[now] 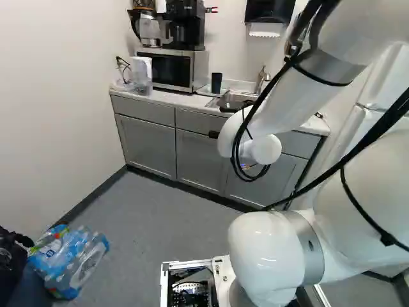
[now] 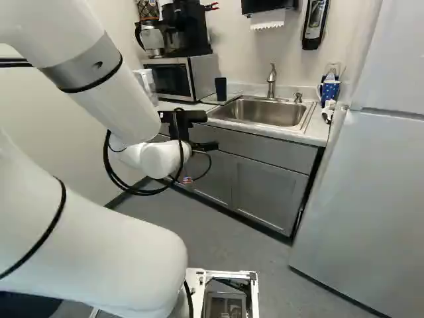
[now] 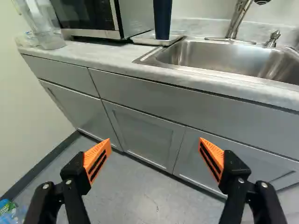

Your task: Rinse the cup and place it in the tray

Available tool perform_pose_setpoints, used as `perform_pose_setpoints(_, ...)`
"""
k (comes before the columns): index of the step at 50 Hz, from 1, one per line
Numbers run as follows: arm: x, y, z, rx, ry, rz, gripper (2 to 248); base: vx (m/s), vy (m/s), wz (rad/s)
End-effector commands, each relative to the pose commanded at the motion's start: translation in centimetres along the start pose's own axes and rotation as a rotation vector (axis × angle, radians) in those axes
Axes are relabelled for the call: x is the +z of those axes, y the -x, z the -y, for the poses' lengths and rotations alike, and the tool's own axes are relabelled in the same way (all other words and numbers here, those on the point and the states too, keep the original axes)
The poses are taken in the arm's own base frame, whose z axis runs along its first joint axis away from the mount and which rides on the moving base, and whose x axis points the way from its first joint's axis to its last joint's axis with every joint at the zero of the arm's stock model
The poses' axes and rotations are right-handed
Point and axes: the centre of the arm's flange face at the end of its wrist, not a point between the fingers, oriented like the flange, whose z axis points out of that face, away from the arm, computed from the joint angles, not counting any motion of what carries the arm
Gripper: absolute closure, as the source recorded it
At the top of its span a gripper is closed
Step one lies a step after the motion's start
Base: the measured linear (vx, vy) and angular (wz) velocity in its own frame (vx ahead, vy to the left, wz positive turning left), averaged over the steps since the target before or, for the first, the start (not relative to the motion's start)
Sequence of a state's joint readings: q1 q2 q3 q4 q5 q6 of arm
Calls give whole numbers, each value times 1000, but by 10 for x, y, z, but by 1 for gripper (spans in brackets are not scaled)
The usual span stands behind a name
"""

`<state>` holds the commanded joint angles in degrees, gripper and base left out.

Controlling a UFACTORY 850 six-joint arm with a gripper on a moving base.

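My gripper (image 2: 211, 131) hangs before the counter front, left of the sink in the right base view. In the wrist view the gripper (image 3: 155, 142) is wide open, with nothing between its orange pads. A dark blue cup (image 3: 162, 18) stands upright on a light tray (image 3: 142, 39), on the counter ahead of and above the fingers. The same cup (image 1: 216, 83) stands beside the microwave in the left base view. To the cup's right is the steel sink (image 2: 305, 120), with a curved faucet (image 2: 271, 83) behind it.
The microwave (image 2: 173, 79) carries a coffee maker. A clear pitcher (image 3: 46, 35) stands near the wall. A blue dotted mug (image 2: 329, 91) is right of the sink, beside the fridge (image 2: 371, 199). Grey cabinets (image 1: 150, 142) form the counter front. Bottled water (image 1: 67, 259) lies on the floor.
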<state>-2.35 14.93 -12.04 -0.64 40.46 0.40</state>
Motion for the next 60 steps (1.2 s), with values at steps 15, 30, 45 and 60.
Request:
perform_pose_setpoints(15,-11,20,5,-6,-15,-30,3,0,0,0)
perform_pose_setpoints(30,-20,34,9,-11,-25,-50,3,0,0,0)
perform_pose_setpoints(45,-24,41,10,-13,-30,-60,3,0,0,0)
perform_pose_setpoints(60,-25,42,11,-13,-31,-62,3,0,0,0)
